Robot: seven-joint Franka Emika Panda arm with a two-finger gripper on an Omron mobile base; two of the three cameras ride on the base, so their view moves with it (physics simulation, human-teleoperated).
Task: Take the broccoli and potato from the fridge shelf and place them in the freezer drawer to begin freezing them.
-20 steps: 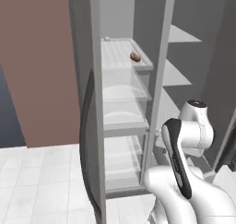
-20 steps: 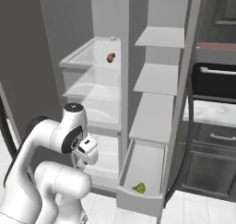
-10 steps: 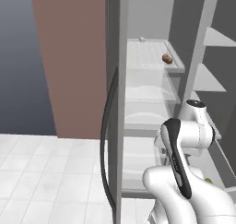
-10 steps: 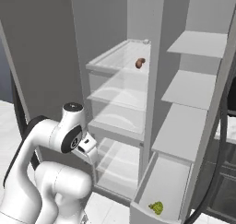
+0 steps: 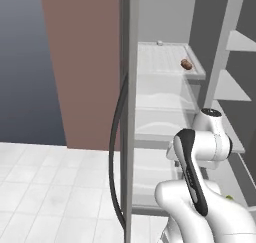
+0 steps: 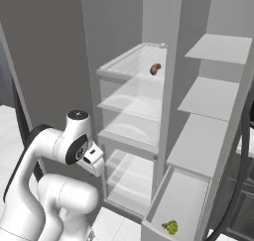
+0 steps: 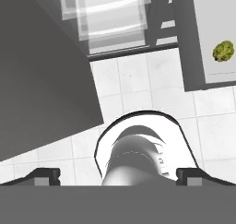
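White tiled floor (image 5: 55, 187), pale grout lines. Brownish-red wall panel (image 5: 82, 67) beside a dark blue-grey wall (image 5: 22, 62). Tall grey cabinet frame (image 6: 171, 81) standing open; plain flat grey shelves (image 6: 211, 93) on one side. Long curved black handle along the fridge door's edge. Even, flat light.

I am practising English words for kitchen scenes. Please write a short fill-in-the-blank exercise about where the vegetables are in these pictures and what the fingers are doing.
1. The potato lies on the ribbed ______ shelf of the fridge.
2. The broccoli already lies in the open freezer ______.
3. The fingers are spread open and hold ______.

Missing words: top; drawer; nothing
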